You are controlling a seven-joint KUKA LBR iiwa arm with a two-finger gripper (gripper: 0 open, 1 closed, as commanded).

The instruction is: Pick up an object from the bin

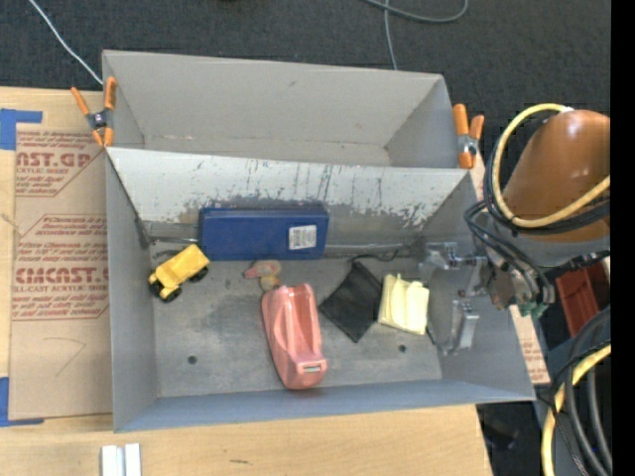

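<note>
A: Closest to us, by the near wall of the bin (298, 405), lies the pink dispenser (295, 337), lengthwise, with its clear end toward that wall.

B: And the tool (458, 327)?

A: At the right end of the bin floor, just beside the cream block (405, 305), on the block's right. Whether it is wide or narrow I cannot tell. I see nothing carried in it.

B: So which step is this?

A: I judge it the approach: nothing is lifted, and every thing rests on the floor of the bin. The cream block is the nearest candidate, but I would not call it chosen.

B: What does the next move call for?

A: If the block is the aim, the tool must shift left to stand over it and then close on it. The black pad (352, 300) touches the block's left side, so it could get dragged along.

B: Count the rest for me.

A: One blue box (263, 231) against the back wall. One yellow truck (179, 271) at the left, near the box's left end. One small pinkish scrap (263, 271) between the box and the dispenser; I cannot tell what it is. With the dispenser, the pad and the block, that makes six things, one of each.
</note>
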